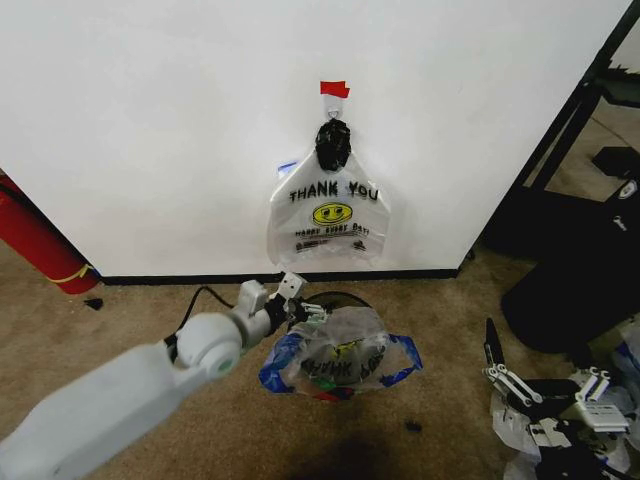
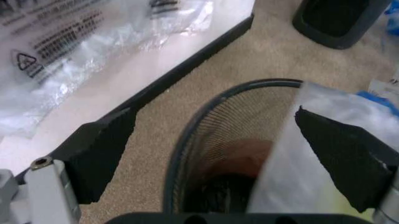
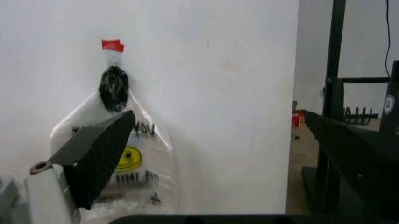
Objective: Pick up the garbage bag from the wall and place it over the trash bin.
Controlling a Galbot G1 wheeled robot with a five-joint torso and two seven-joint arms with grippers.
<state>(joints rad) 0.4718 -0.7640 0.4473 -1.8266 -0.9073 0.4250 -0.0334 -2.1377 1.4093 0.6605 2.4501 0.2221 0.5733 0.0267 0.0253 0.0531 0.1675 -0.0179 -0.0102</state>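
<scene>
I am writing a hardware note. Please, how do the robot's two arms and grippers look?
The left arm is smooth white tube with a rounded white joint, a black cable beside it. The left gripper is white and black. The right gripper has white links and black, textured, wedge-shaped fingers.

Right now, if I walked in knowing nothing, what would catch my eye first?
Probably the smiley "THANK YOU" bag hanging on the white wall under a bit of red tape. Below it on the carpet, a blue-handled garbage bag is draped over the black mesh trash bin, with the left gripper at its rim, jaws open. The right gripper waits higher up at the right.
</scene>
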